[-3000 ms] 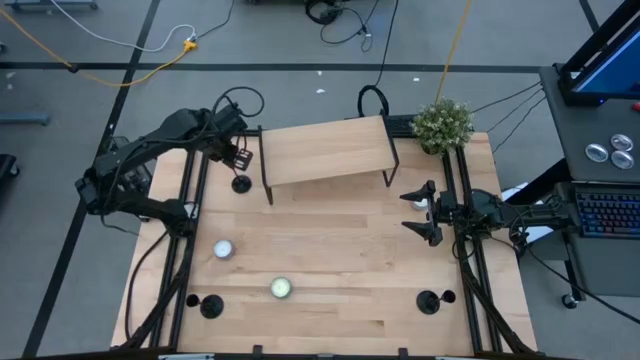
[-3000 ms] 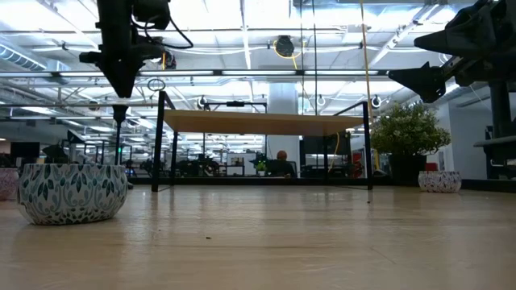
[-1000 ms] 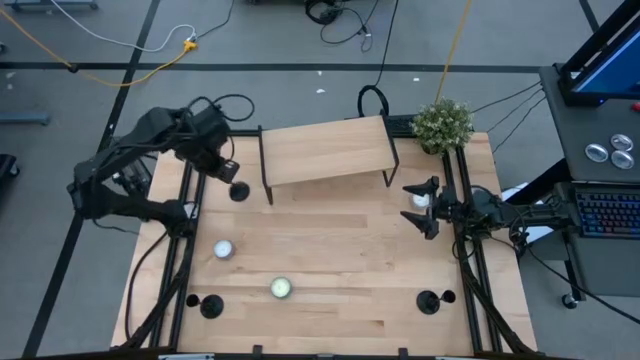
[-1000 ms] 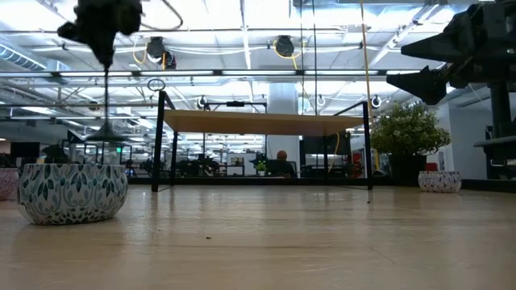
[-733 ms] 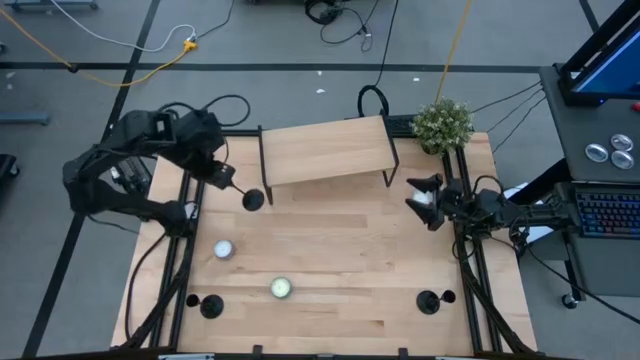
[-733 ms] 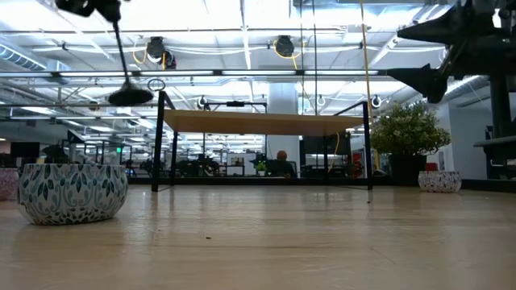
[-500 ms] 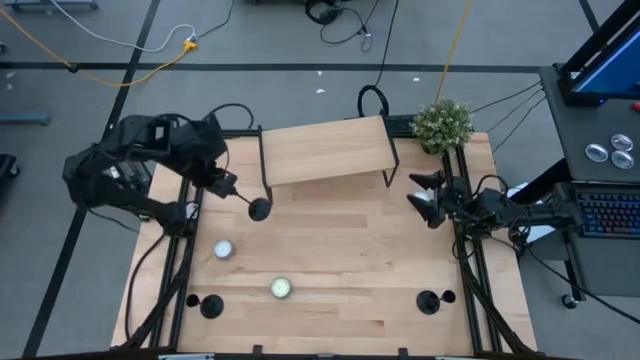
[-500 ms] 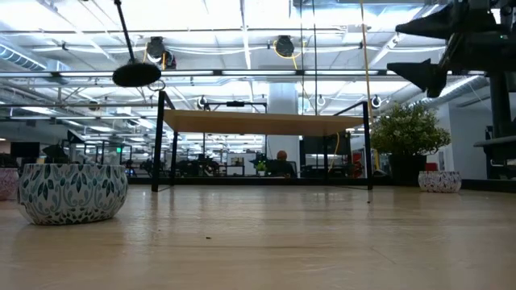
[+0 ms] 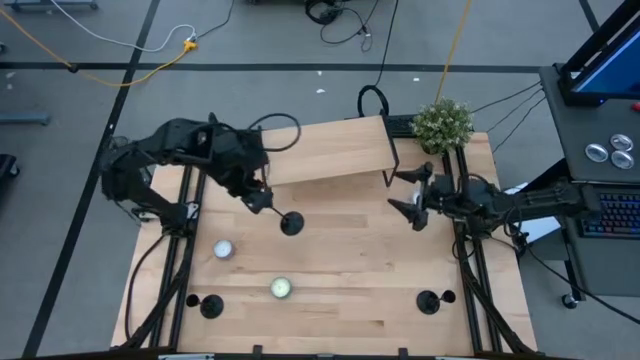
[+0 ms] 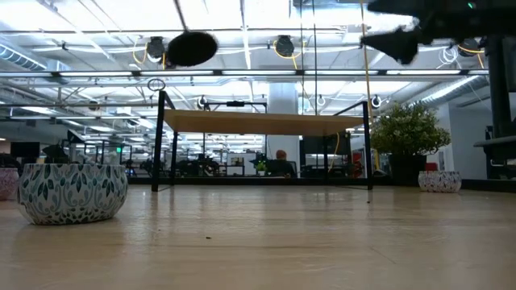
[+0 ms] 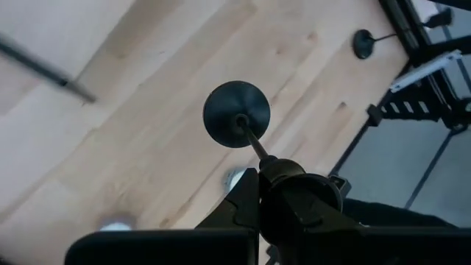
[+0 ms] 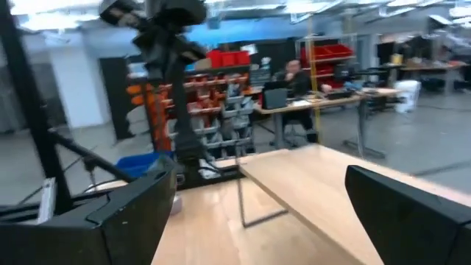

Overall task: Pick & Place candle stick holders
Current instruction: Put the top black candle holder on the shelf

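Wooden table (image 9: pixel 350 270), no readable writing. Left gripper (image 9: pixel 262 199) clenched on candle holder (image 9: pixel 291 223) stem, lifted mid-table. Right gripper (image 9: pixel 408 196) released, empty, right side. Workshop behind.

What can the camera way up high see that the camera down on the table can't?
Only the high view shows the two black candle stick holders standing on the table, one at the near left corner and one near right, plus two round white-silver tealights.

Only the low view shows the patterned blue-and-white bowl from the side and the room behind.

Both show the black candle stick holder held in the air by the left gripper, the wooden shelf, the green plant and the open right gripper.
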You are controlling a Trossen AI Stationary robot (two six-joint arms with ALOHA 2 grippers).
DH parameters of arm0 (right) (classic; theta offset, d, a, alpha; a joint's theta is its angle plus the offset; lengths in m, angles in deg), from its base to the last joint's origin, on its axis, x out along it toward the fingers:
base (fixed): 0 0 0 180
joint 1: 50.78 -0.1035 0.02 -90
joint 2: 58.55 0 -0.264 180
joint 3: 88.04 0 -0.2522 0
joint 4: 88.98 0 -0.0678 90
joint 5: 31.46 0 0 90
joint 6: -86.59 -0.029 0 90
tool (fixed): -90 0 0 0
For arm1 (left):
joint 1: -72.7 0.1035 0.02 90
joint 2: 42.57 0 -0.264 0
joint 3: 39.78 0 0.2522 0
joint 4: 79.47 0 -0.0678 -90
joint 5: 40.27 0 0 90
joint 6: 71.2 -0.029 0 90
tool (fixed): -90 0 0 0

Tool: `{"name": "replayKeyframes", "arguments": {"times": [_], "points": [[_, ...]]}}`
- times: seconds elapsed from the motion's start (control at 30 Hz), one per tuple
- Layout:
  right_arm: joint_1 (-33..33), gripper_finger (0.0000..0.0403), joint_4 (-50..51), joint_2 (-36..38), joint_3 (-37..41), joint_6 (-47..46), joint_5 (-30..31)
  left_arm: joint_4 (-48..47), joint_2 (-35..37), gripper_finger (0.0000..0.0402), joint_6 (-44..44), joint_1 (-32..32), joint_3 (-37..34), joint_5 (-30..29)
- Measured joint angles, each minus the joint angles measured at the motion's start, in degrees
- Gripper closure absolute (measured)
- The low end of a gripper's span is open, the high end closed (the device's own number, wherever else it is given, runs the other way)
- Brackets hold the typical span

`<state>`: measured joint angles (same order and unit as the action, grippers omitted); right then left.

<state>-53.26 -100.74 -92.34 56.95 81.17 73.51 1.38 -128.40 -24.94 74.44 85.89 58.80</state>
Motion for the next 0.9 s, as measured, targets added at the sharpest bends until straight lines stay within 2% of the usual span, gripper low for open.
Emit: {"name": "replayKeyframes", "arguments": {"times": [0.2,0.43,0.6,0.9], "points": [[-0.33,0.0014,0.19,-13.10,-10.06,3.70,-5.14,-0.22,-6.37,0.0389,-3.31,-0.26,7.46,2.17],[-1.71,0.0014,-0.46,-24.74,-18.91,7.79,-9.68,-0.54,-10.09,0.0389,-5.50,-0.40,11.47,4.58],[-1.77,0.0014,-9.39,-29.38,-19.62,7.71,-13.74,0.07,-10.55,0.0389,-6.12,-0.40,12.29,4.87],[-1.88,0.0014,-19.36,-32.82,-19.68,5.77,-12.51,2.80,-10.53,0.0389,-6.81,-0.34,12.36,4.99]]}}
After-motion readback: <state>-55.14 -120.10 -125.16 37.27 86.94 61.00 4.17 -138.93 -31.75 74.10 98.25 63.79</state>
